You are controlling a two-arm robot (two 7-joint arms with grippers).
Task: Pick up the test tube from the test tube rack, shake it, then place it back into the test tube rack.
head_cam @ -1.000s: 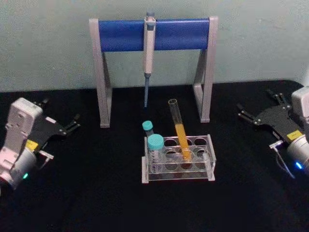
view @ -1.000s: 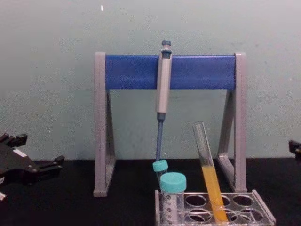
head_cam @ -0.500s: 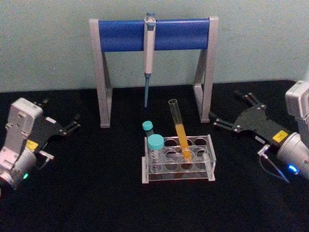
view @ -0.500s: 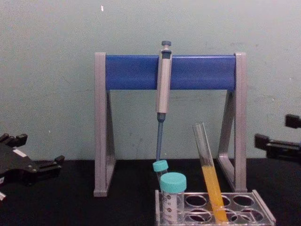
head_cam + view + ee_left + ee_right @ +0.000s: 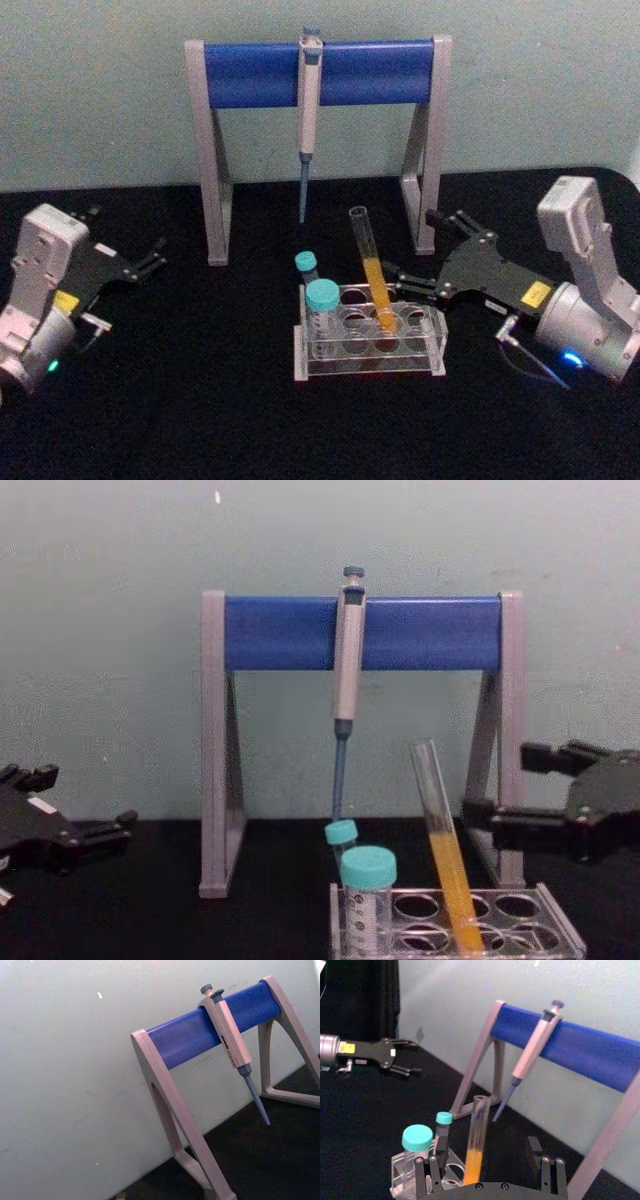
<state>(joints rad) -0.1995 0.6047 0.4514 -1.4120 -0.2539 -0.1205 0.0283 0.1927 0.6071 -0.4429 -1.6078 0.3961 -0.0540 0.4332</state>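
Note:
The test tube (image 5: pixel 372 265) is a long clear glass tube with orange liquid in its lower half. It leans in a back hole of the clear test tube rack (image 5: pixel 400 361) at the table's middle. My right gripper (image 5: pixel 408 243) is open and sits just right of the tube, its nearer fingertip close to the glass but not clasping it. In the right wrist view the test tube (image 5: pixel 476 1145) stands ahead, between the spread fingers (image 5: pixel 432 1172). The chest view shows the same tube (image 5: pixel 443 845), rack (image 5: pixel 560 932) and right gripper (image 5: pixel 497 783). My left gripper (image 5: pixel 130 230) is parked open at the far left.
Two teal-capped tubes (image 5: pixel 322 293) stand in the rack's left holes. Behind the rack a grey-and-blue stand (image 5: pixel 250 72) holds a hanging pipette (image 5: pixel 310 100), whose tip is above and behind the rack. The black table (image 5: pixel 200 400) runs to a pale wall.
My right gripper has swung in from the right edge toward the rack, and its open fingers now reach the test tube. The left arm, tube and rack have not moved.

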